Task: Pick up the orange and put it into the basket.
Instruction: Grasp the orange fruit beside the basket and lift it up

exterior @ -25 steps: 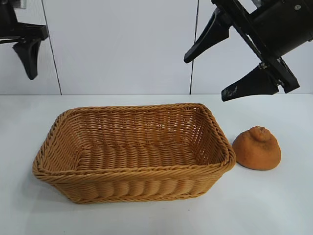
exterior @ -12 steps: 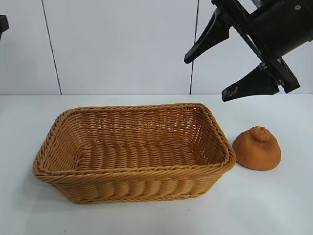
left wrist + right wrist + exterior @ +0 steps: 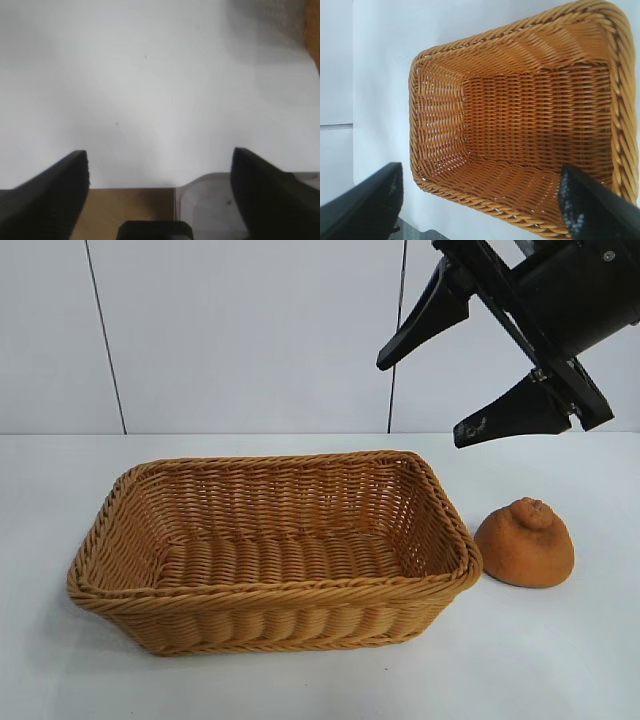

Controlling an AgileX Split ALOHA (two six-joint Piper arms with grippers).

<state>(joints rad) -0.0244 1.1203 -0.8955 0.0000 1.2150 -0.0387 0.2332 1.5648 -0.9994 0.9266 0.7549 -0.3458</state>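
Note:
The orange point(image 3: 524, 544) sits on the white table just right of the basket point(image 3: 270, 612), close to its right rim and apart from both grippers. The wicker basket stands in the middle of the table with nothing in it. It also fills the right wrist view point(image 3: 620, 100). My right gripper point(image 3: 420, 403) hangs open and empty, high above the basket's right end and the orange; its open jaws frame the basket in the right wrist view point(image 3: 480, 170). My left gripper point(image 3: 160, 154) is open and empty over bare table near its edge, outside the exterior view.
The white table point(image 3: 560, 660) has free room in front of and to the right of the orange. A white panelled wall point(image 3: 250, 330) stands behind. In the left wrist view the table edge, brown floor point(image 3: 130, 210) and a grey base point(image 3: 210, 210) show.
The left gripper, seen at the upper left one second ago, has drawn out of the exterior view. The right gripper, basket and orange have not moved.

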